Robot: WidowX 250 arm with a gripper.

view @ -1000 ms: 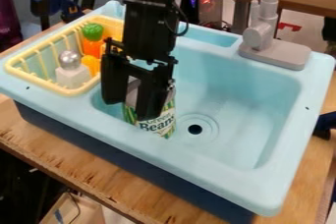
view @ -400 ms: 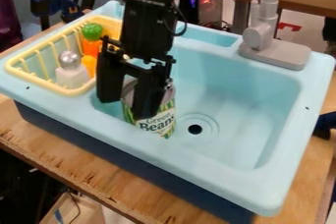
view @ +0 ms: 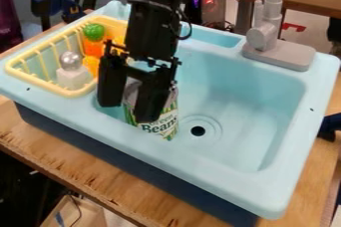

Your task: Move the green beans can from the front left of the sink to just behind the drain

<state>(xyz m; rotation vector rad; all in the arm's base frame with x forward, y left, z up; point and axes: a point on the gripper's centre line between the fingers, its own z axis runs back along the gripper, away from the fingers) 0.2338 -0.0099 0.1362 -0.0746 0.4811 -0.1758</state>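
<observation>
Step, judged: pre-grasp alignment. Black two-finger end effector (view: 131, 105) spread at the green-and-white cylindrical can (view: 162, 127), near left in the light-blue plastic sink (view: 233, 101). A grasp would call for centring the fingers around it.

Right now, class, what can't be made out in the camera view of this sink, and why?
Camera view: much of the can, behind the gripper.
Camera view: whether gripper and can touch, since the gripper covers the spot.
Camera view: part of the yellow rack, behind the gripper.
Camera view: the top of the faucet, cut off by the upper edge.
</observation>
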